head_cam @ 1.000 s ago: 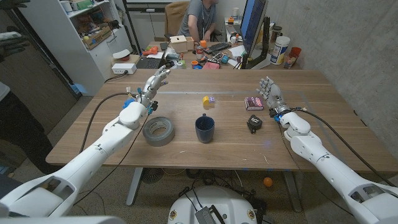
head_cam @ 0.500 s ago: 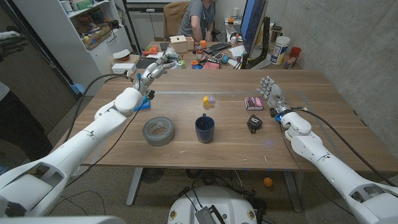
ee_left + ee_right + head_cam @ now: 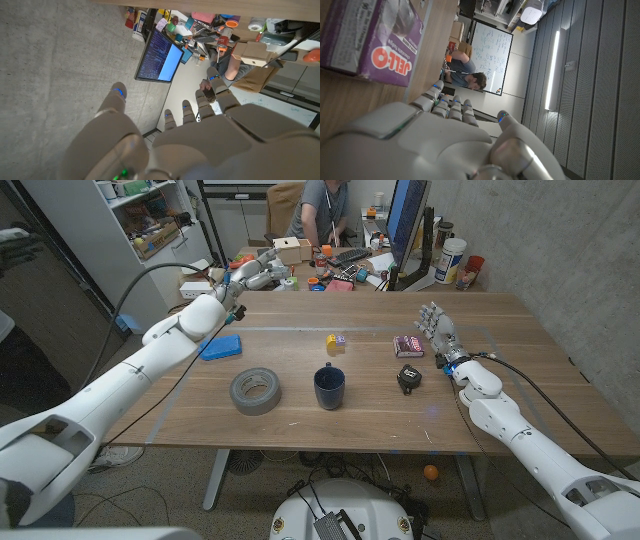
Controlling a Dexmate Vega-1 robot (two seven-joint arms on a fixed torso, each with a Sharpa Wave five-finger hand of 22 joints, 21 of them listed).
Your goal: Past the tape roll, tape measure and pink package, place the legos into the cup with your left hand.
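Two small legos point(image 3: 335, 339), one yellow and one pale purple, lie at mid-table beyond the dark blue cup point(image 3: 329, 386). A grey tape roll point(image 3: 255, 390) lies to the cup's left, a black tape measure point(image 3: 408, 378) to its right. The pink package point(image 3: 408, 346) is a Jell-O box point(image 3: 365, 35) lying just left of my right hand point(image 3: 445, 135). My left hand point(image 3: 252, 273) is raised over the table's far left edge, fingers apart and holding nothing point(image 3: 165, 140). My right hand point(image 3: 437, 330) stands upright beside the package, fingers extended, empty.
A flat blue object point(image 3: 220, 346) lies on the table's left side. Beyond the far edge is a cluttered desk point(image 3: 330, 275) with a monitor point(image 3: 405, 220) and a seated person point(image 3: 318, 210). A shelf unit point(image 3: 150, 230) stands at the back left.
My left arm has lifted and swung toward the table's far left edge, uncovering the blue object. My right hand and the table items have not moved.
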